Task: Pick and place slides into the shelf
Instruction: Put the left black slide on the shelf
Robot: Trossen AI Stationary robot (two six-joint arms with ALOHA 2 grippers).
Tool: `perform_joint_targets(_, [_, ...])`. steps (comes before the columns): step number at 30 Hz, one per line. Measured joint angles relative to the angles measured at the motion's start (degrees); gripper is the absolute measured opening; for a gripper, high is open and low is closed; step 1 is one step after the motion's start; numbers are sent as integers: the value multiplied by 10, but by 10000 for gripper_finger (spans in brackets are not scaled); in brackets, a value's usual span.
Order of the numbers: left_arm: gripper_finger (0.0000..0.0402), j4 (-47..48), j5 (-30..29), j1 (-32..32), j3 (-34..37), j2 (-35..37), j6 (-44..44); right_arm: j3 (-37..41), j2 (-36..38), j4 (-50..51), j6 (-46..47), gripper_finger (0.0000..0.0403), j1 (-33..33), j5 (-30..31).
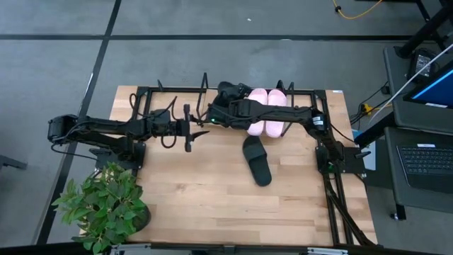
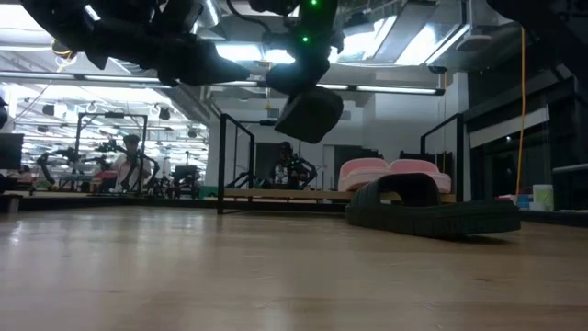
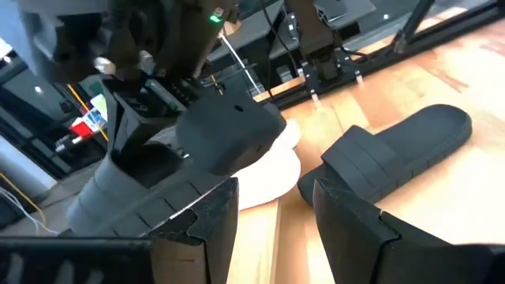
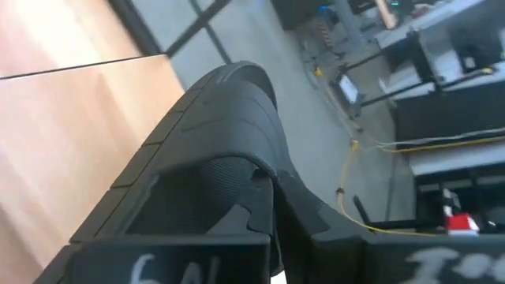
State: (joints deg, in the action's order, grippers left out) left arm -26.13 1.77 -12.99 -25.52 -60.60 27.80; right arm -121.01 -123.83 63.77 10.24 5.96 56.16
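Slide held over the shelf

Right end effector is clamped on a black slide above the shelf, left of the pink pair; its long axis runs across the rails. Left end effector hangs released, near.

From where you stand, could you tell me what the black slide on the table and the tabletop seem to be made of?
Black slide: probably moulded foam or soft rubber, matte; one thick seamless piece, no sheen.
Tabletop: looks like pale wood, jointed in strips, smooth finish; grain and plank seams show.
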Motion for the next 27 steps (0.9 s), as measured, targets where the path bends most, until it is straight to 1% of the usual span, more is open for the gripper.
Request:
perform_joint_targets(3, [157,0,16,0,0,0,11,0,-2,15,25,3,0,23])
perform_joint_targets(7, [157,1,42,1,0,0,9,4,-4,35,75,3,0,23])
perform_joint_targets(12, [157,0,65,1,0,0,-2,26,-4,34,92,3,-3,23])
perform_joint_targets(16, [157,0,68,1,0,0,-2,61,-4,31,101,3,-3,21])
perform_joint_targets(21, [157,0,68,1,0,0,-2,94,-4,3,135,3,-3,24])
perform_joint_targets(27, [157,0,68,1,0,0,-2,117,-3,-62,120,3,-4,34])
